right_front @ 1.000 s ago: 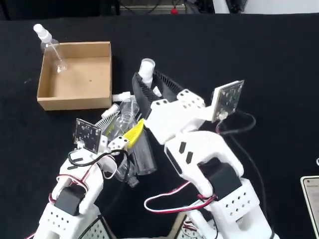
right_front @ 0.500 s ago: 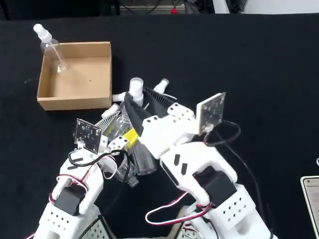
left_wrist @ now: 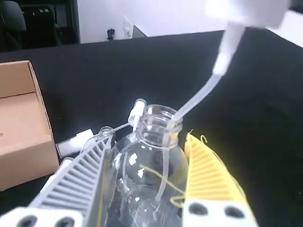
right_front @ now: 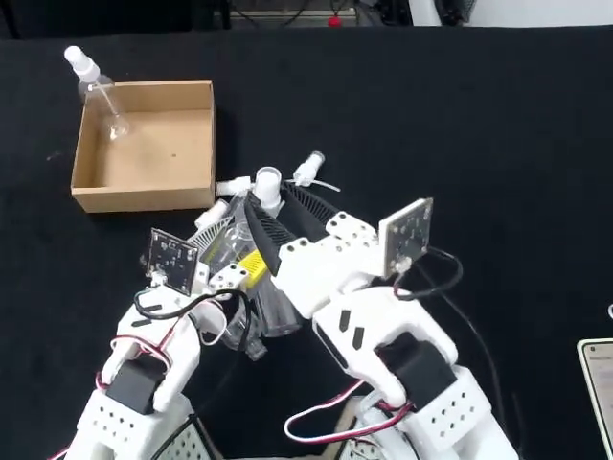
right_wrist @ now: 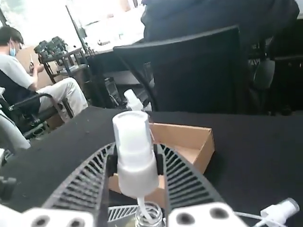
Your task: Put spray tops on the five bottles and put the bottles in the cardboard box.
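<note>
The setting looks like a robotics lab or shared office workroom. The black-covered table (right_front: 479, 115) stands among dark office chairs (right_wrist: 199, 71). Behind them, a desk (right_wrist: 52, 49) is piled with dark equipment. Cables (right_front: 287, 11) run along the table's far edge, and a plain white wall (left_wrist: 156, 16) with a socket (left_wrist: 127, 26) rises beyond it.

Surroundings of the work area
We see a black bench (right_front: 498, 144), a flat pale-rimmed object (right_front: 601, 379) lying at its right edge in the high view, and a dark chair (right_wrist: 199, 71) beyond the bench.
</note>
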{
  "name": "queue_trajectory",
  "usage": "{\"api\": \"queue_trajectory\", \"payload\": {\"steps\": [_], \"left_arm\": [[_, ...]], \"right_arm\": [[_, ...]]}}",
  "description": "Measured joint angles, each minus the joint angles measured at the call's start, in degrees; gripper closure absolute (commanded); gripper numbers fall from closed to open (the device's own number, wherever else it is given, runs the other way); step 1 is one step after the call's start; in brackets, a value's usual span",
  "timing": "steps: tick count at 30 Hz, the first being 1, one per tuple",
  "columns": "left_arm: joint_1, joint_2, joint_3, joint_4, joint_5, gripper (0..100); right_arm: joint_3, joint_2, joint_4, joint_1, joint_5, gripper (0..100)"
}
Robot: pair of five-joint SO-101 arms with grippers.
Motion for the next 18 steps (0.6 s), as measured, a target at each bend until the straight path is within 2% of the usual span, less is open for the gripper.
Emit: {"api": "queue_trajectory", "payload": {"steps": [4, 9, 18], "left_arm": [[0.0, 0.0, 0.0, 0.0, 0.0, 92], [0.0, 0.0, 0.0, 0.0, 0.0, 92], [0.0, 0.0, 0.0, 0.0, 0.0, 92]], "right_arm": [[0.2, -0.3, -1.8, 0.0, 3.2, 97.8], [2.4, 0.7, -6.5, -0.1, 3.5, 97.7], [2.4, 4.3, -4.7, -0.1, 3.5, 97.7]]}}
